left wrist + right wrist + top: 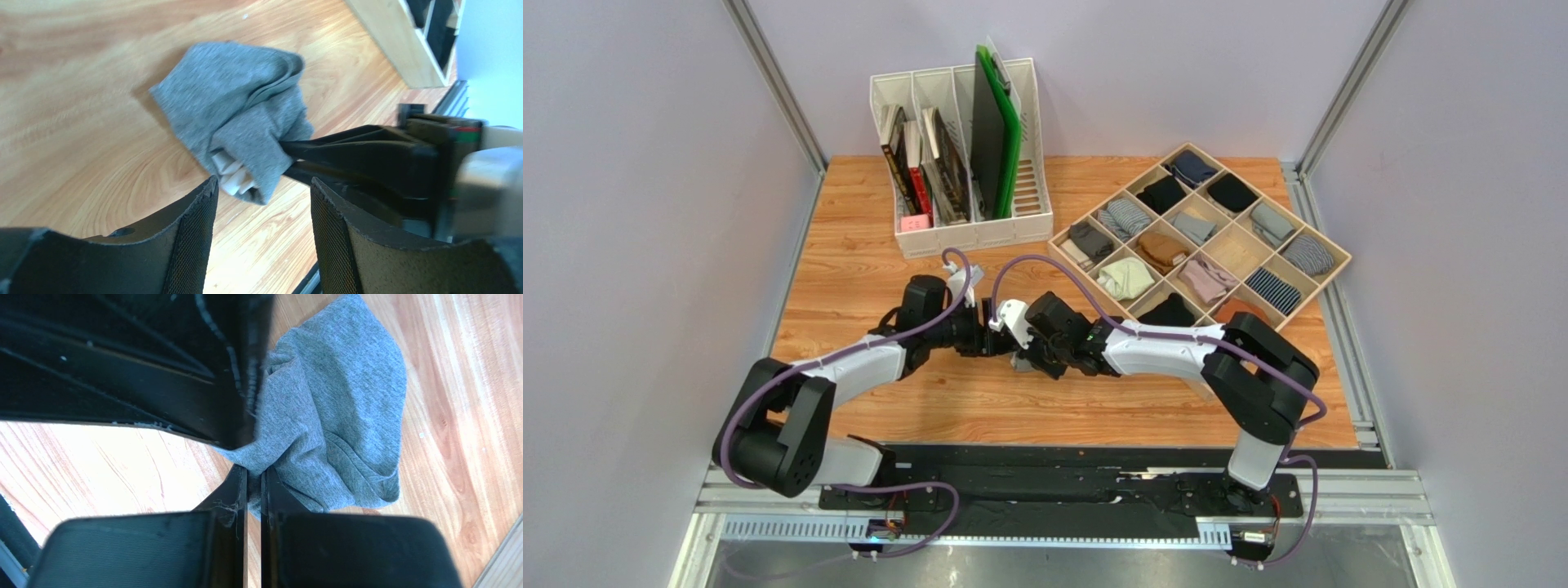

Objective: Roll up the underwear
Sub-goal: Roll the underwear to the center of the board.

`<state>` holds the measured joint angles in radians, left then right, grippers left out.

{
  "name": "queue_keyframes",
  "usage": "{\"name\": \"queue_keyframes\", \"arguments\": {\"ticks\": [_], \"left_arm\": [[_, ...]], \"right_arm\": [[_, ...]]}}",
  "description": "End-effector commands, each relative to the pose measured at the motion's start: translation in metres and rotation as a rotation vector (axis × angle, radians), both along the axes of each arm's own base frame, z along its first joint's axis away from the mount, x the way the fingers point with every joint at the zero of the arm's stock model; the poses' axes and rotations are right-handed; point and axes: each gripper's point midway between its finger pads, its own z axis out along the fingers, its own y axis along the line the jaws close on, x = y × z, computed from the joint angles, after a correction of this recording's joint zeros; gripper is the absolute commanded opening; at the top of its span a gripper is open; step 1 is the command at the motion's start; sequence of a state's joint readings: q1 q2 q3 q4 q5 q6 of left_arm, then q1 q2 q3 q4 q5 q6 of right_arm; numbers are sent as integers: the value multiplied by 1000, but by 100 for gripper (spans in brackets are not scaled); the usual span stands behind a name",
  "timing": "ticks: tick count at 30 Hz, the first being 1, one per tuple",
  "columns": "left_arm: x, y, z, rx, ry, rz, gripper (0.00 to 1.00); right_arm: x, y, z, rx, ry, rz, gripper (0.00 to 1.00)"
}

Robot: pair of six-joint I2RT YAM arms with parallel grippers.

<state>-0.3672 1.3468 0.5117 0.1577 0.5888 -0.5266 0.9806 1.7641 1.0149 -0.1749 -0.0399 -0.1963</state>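
The underwear [239, 104] is a crumpled heather-grey bundle on the wooden table, with a bit of white waistband [232, 176] poking out at its near end. It also shows in the right wrist view [344, 398]. My right gripper [254, 478] is shut on an edge fold of the grey fabric; its black fingers [344, 153] reach in from the right in the left wrist view. My left gripper [264, 193] is open and empty, its jaws spread just short of the waistband end. In the top view both grippers [1014, 347] meet mid-table and hide most of the garment.
A wooden divided tray [1326, 251] with several rolled bundles sits at the back right. A white file rack [965, 233] with books and a green board stands at the back centre. The table's near edge rail [1075, 459] lies in front of the grippers.
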Motion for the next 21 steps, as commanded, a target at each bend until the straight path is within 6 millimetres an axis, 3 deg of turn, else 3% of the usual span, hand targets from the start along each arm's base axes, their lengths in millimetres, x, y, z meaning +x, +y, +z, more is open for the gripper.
{"name": "queue_keyframes", "arguments": {"ticks": [1,11,16,19,20,21], "left_arm": [[-1,1,-10,6,22,20,63],[-3,-7,-34,-43,80,19,63],[-5,-8,-41,-48,95,13,57],[-7,-9,-45,-53,108,3,41],[-7,-10,-45,-57,106,0,28],[-7,-10,-45,-61,110,0,22]], "right_arm": [[-19,-8,-15,-50,106,-12,0],[-23,-1,-13,-45,148,0,0],[-29,6,-3,-21,183,20,0],[-33,9,1,-10,202,30,0],[-32,8,2,-13,201,24,0],[-31,8,5,-9,196,22,0]]}}
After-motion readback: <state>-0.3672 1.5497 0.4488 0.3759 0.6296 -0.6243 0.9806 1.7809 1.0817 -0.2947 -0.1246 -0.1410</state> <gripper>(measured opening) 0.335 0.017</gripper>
